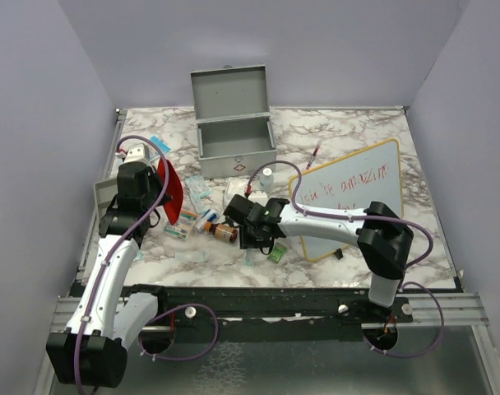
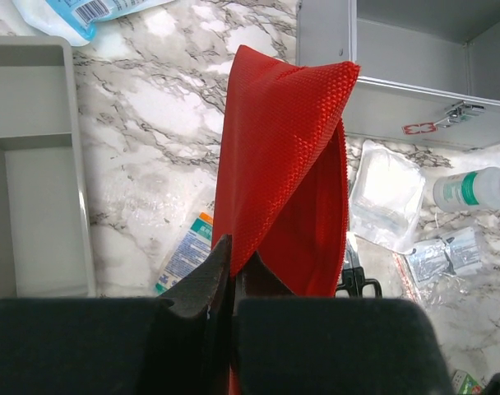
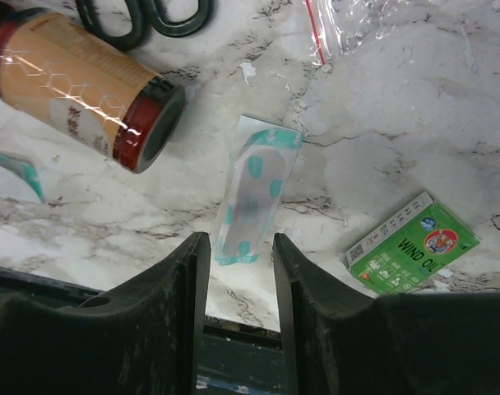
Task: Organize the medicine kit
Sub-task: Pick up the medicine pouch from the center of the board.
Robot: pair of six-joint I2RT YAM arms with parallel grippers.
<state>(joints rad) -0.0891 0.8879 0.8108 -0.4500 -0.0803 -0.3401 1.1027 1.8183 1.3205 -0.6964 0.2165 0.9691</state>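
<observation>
Two arms are busy over a cluttered marble counter (image 1: 340, 132), and at its far edge the medicine kit (image 1: 236, 152) stands with its lid thrown back, ready to take things in. A whiteboard (image 1: 357, 189) stands propped at a slant nearer the arms. The left gripper (image 2: 232, 265) is clamped tight on the edge of a red pouch (image 2: 283, 164), held clear above the counter beside a grey tray (image 2: 36, 214) and bound for the box, I'd guess. The right gripper (image 3: 240, 247) hangs low near a brown bottle (image 3: 85, 82) lying on its side. Its jaws are apart and empty, straddling the end of a spotted plaster strip (image 3: 254, 185). That looks lined up for a pick!
</observation>
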